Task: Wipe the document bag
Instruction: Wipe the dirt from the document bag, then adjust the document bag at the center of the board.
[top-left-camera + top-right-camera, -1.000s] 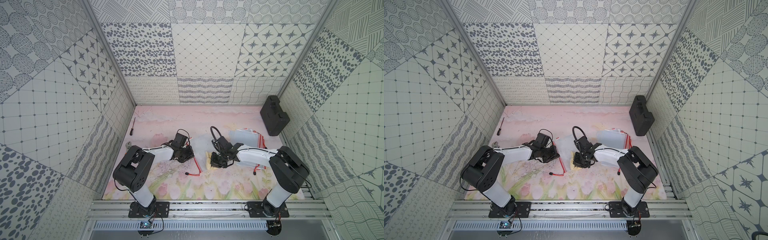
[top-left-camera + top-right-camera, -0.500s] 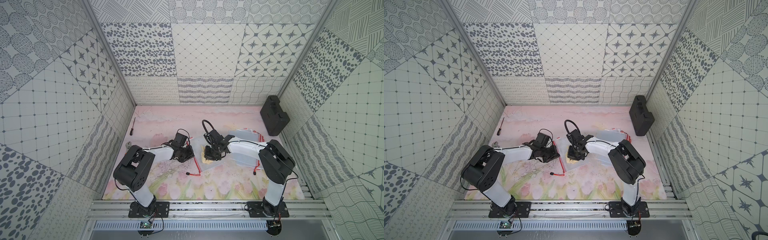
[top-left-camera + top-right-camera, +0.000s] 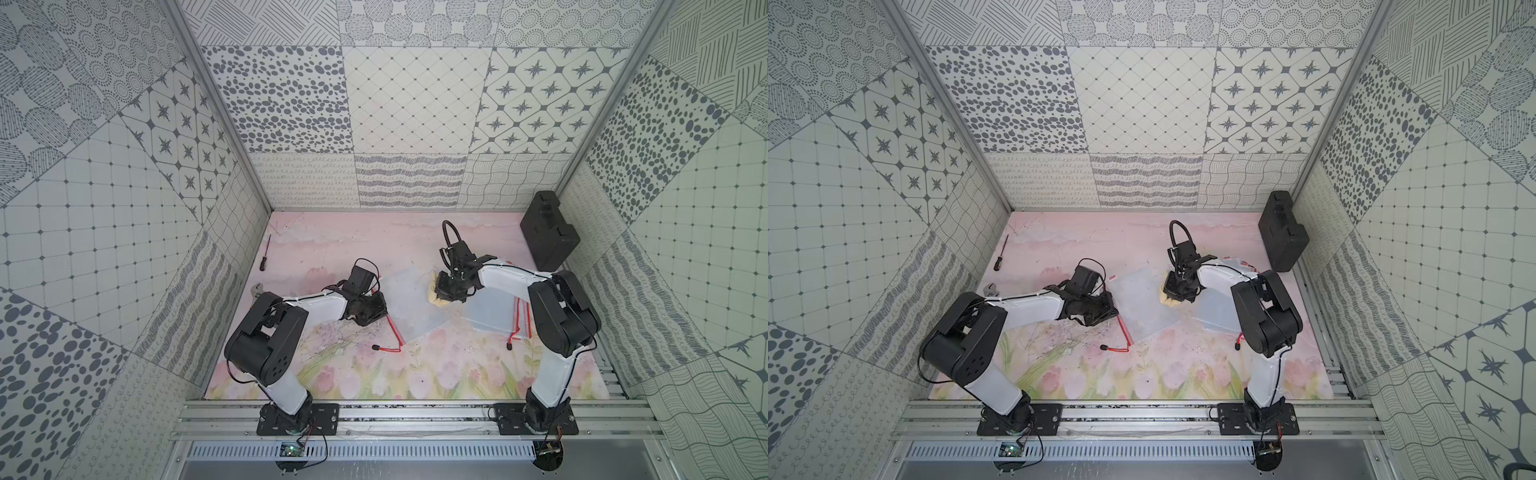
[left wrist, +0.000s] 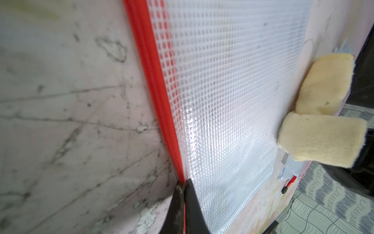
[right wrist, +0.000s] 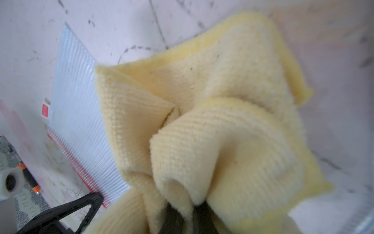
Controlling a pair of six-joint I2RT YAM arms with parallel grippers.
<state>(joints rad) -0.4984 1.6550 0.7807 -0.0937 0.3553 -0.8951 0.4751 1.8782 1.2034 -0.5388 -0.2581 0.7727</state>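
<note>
- Worktop (image 3: pixel 353 241): floral mat walled on three sides. Bare mat runs along the far edge and in a broad band along the near edge.
- Document bag (image 3: pixel 415 305) (image 3: pixel 1144 303): clear mesh, lying flat at mid-worktop and turned askew. Its red zipper (image 4: pixel 153 81) side faces the left edge.
- Pull cord (image 3: pixel 386 348): red, trailing on the mat toward the near edge.
- Left gripper (image 3: pixel 380 312): low on the mat, clamped on the bag's zipper edge. Only the left wrist view shows the fingertips (image 4: pixel 178 194) pinched together on the red strip.
- Right gripper (image 3: pixel 449 293): closed on a yellow cloth (image 3: pixel 436 297) and pressing it on the bag's right edge. The right wrist view shows the cloth (image 5: pixel 202 121) bunched up into the jaws, which the top views hide.
- Stack of bags (image 3: pixel 494 318): just right of the document bag, partly under the right arm.
- Black case (image 3: pixel 548 230): far right corner, against the wall.
- Screwdriver (image 3: pixel 265 257): near the left edge, far half.
- Wrench (image 3: pixel 257 287): at the left edge, partly behind the left arm.
- Change: a second ago the cloth sat nearer the bag's near end. It has since travelled toward the far right edge, while the bag and left gripper have held their place.
</note>
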